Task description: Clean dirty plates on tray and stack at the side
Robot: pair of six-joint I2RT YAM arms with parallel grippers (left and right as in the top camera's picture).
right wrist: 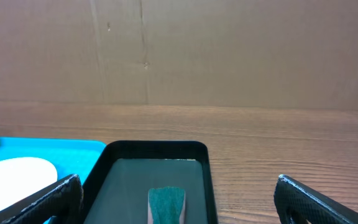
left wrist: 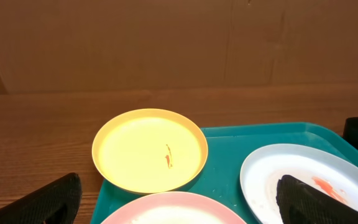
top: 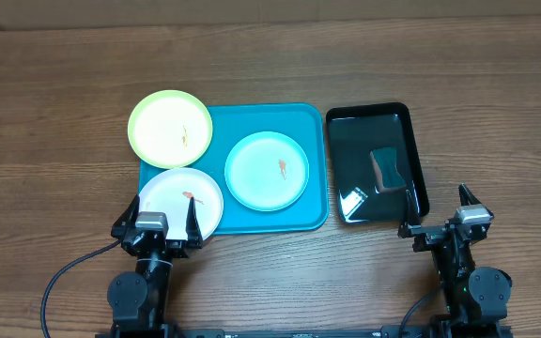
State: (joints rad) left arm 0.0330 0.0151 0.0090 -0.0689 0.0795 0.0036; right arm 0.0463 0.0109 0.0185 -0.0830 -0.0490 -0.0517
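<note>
Tray (top: 313,122) holds three smeared plates (top: 252,174). Black tray (top: 355,141) right of it: sponge (top: 386,169). Left gripper (top: 158,223), right gripper (top: 435,212) released, empty.

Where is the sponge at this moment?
In the overhead view the sponge lies inside the black tray, right of the blue tray, just ahead of the right gripper.

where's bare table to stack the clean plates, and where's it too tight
The table is bare left of the turquoise tray and yellow-green plate, right of the black tray, and along the far edge. Crowded: the turquoise tray, mostly covered by the white plate and pale blue plate, and the slim gap between trays.
</note>
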